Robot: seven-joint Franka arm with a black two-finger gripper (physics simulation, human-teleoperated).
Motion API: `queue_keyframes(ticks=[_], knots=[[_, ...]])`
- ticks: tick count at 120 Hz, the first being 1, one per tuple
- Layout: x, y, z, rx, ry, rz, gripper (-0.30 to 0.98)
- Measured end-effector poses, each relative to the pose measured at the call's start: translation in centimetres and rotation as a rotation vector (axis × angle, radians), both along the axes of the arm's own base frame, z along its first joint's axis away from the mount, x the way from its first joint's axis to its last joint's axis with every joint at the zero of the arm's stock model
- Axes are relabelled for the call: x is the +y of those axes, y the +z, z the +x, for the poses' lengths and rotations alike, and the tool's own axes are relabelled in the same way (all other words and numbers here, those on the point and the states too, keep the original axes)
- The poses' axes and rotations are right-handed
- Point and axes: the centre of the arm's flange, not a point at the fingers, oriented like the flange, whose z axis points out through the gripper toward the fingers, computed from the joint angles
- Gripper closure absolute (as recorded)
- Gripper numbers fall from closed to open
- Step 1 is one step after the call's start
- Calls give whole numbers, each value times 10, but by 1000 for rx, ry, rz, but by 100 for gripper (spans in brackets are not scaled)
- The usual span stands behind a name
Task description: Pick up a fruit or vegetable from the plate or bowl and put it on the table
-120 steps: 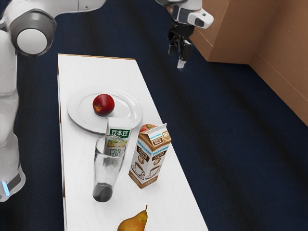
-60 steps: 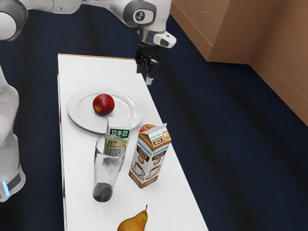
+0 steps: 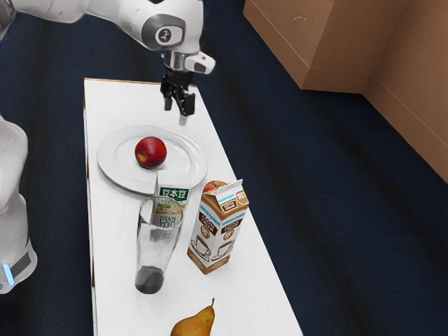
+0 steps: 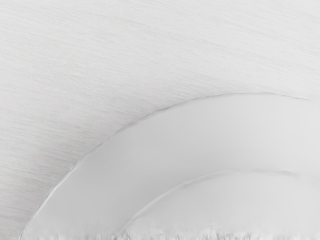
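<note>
Background: dark blue floor and brown wall. A white bench carries all items. Landmark: the white plate.

- Plate contents: one red apple, resting inside the rim. The wrist view shows part of the rim and the inner ring, with bench surface outside them.
- Pincer: empty, its two fingers spread apart, positioned above the plate's far side and clear of the apple.
- Green-labelled carton: near side of the plate, partly behind a clear glass. The glass is dark at its base; whether this is liquid cannot be determined.
- Brown-and-white carton: upright, near the plate, partly hiding a reddish fruit.
- Pear: on the bench, well apart from the plate.
</note>
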Motion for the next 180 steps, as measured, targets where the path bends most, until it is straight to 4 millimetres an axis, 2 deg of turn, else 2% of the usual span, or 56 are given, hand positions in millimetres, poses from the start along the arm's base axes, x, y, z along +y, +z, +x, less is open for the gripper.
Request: queue_keyframes(ticks=[6, 15, 25, 39, 58, 68, 80, 97, 121, 133, 158, 168, 180], knots=[[-4, 6, -16, -24, -15, -3, 0], [-8, 2, -39, -34, -39, 2, 0], [-12, -2, -49, -29, -65, 26, 0], [-28, 4, -49, -31, -115, 61, 0], [-58, -1, -48, -9, -184, 91, 0], [-65, -1, -49, -5, -201, 97, 0], [-70, -7, -60, 2, -212, 88, 0], [-75, -25, -67, 39, -229, 84, 0], [-86, -31, -63, 56, -262, 90, 0], [-90, -42, -63, 74, -272, 88, 0], [-91, -55, -60, 96, -274, 87, 1], [-91, -58, -60, 96, -274, 88, 4], [-90, -55, -60, 85, -275, 91, 19]])
